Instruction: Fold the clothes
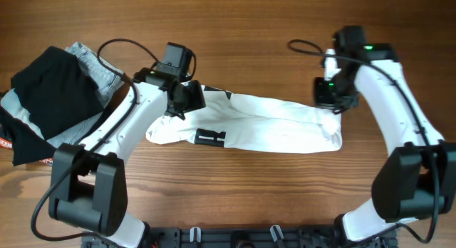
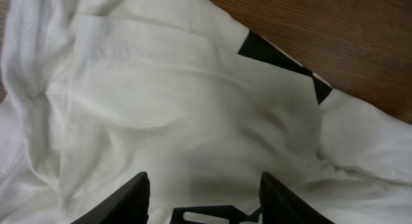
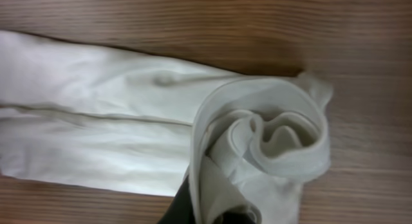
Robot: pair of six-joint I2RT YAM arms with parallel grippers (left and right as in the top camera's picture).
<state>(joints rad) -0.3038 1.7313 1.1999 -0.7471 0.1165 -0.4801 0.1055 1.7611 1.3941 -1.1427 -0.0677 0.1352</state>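
- The white T-shirt [image 1: 271, 123] lies across the middle of the table [image 1: 249, 34] as a long, narrow, rumpled strip that runs left to right.
- Only bits of its black print [image 1: 210, 137] show: a small patch on the near edge and a sliver by the left arm. The rest is folded under or hidden.
- The left fingers [image 2: 129, 205] are over the strip's left end. They stand apart and I can't see anything pinched between them. Their tips show near the bottom of the left wrist view, but I can't tell whether they touch the cloth.
- The right fingers [image 3: 177, 208] are at the strip's right end, clamped shut on the T-shirt. A curled bunch of hem sits right on top of them, so only a dark sliver of one finger shows.
- From overhead both sets of fingers are mostly blocked by the wrists above them.
- The black garment [image 1: 43, 98] is heaped at the table's far left, partly on a pale denim-looking piece [image 1: 96, 63]. Both are clear of the T-shirt and partly cut off by the frame edge.
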